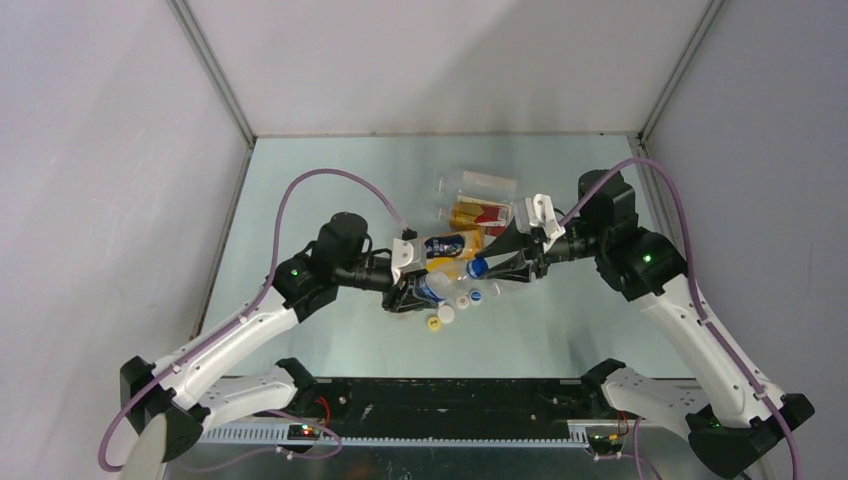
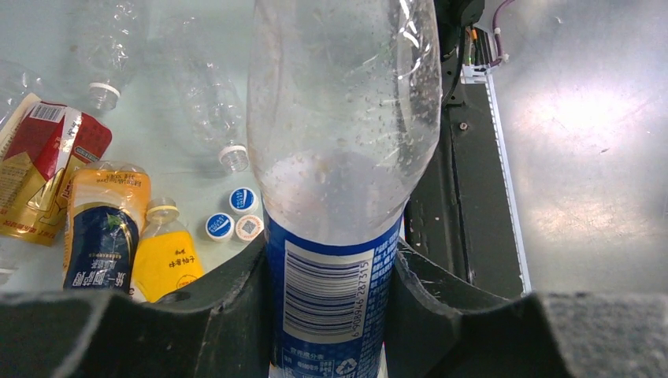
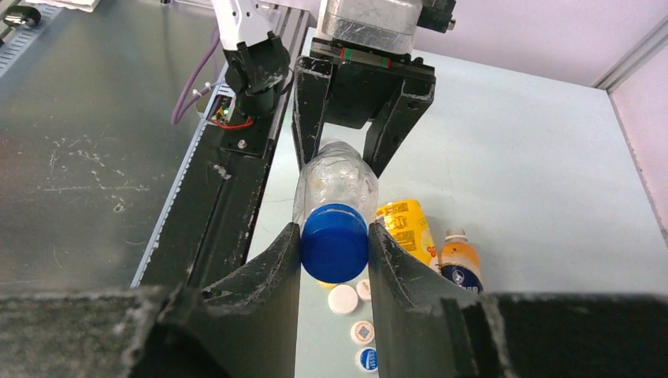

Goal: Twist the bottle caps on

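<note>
My left gripper [image 2: 327, 252] is shut on a clear bottle with a blue label [image 2: 339, 157], which it holds off the table. The bottle [image 1: 440, 284] points right, toward the right arm. My right gripper [image 3: 335, 236] is shut on a blue bottle cap [image 3: 335, 242] that sits at this bottle's mouth [image 3: 335, 177]. Both grippers meet over the table's middle, left gripper [image 1: 418, 290] and right gripper [image 1: 488, 267]. Loose caps lie below them: a white cap [image 3: 343, 299], a printed white cap [image 3: 362, 331], a blue-topped cap [image 3: 367, 359] and a yellow cap [image 1: 433, 323].
Uncapped bottles lie behind the grippers: an orange-yellow one [image 2: 164, 256], an orange one with a dark-blue label [image 2: 102, 228], a gold-and-red one [image 2: 39, 169] and clear ones [image 2: 213, 110]. A black rail [image 2: 457, 197] runs along the near table edge. Grey walls close in the sides.
</note>
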`<action>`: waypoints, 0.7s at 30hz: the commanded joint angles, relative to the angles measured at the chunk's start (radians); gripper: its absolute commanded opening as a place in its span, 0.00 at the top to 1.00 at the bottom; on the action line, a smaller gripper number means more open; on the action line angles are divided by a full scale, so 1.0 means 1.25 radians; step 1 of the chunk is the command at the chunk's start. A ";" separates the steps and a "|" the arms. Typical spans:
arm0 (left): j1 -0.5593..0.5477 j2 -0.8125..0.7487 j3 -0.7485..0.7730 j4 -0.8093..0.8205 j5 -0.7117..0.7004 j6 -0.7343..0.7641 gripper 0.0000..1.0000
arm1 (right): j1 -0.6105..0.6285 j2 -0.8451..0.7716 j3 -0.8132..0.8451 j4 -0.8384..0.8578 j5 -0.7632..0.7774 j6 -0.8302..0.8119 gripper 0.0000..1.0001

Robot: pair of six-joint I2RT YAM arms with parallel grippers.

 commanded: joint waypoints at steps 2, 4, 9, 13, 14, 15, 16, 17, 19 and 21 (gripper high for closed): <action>-0.008 0.004 0.068 0.174 0.040 -0.026 0.82 | 0.013 0.068 0.038 -0.085 0.010 -0.027 1.00; -0.012 0.006 0.074 0.158 0.014 -0.012 0.83 | 0.017 0.079 0.052 -0.100 0.026 -0.021 1.00; -0.030 -0.015 0.049 0.209 -0.090 -0.003 0.84 | 0.021 0.089 0.056 -0.083 0.077 0.053 1.00; -0.044 -0.027 0.045 0.224 -0.164 0.016 0.85 | 0.032 0.087 0.055 -0.082 0.133 0.116 1.00; -0.046 -0.029 0.042 0.233 -0.175 0.019 0.86 | 0.033 0.088 0.055 -0.079 0.142 0.132 1.00; -0.052 -0.035 0.039 0.240 -0.195 0.022 0.86 | 0.036 0.089 0.055 -0.075 0.153 0.167 1.00; -0.054 -0.038 0.033 0.256 -0.205 0.025 0.86 | 0.036 0.093 0.055 -0.072 0.156 0.183 1.00; -0.060 -0.043 0.030 0.261 -0.221 0.028 0.87 | 0.038 0.096 0.055 -0.067 0.158 0.217 1.00; -0.066 -0.049 0.022 0.288 -0.242 0.034 0.87 | 0.040 0.105 0.055 -0.058 0.148 0.269 1.00; -0.070 -0.054 0.014 0.317 -0.260 0.038 0.87 | 0.047 0.114 0.055 -0.042 0.162 0.335 1.00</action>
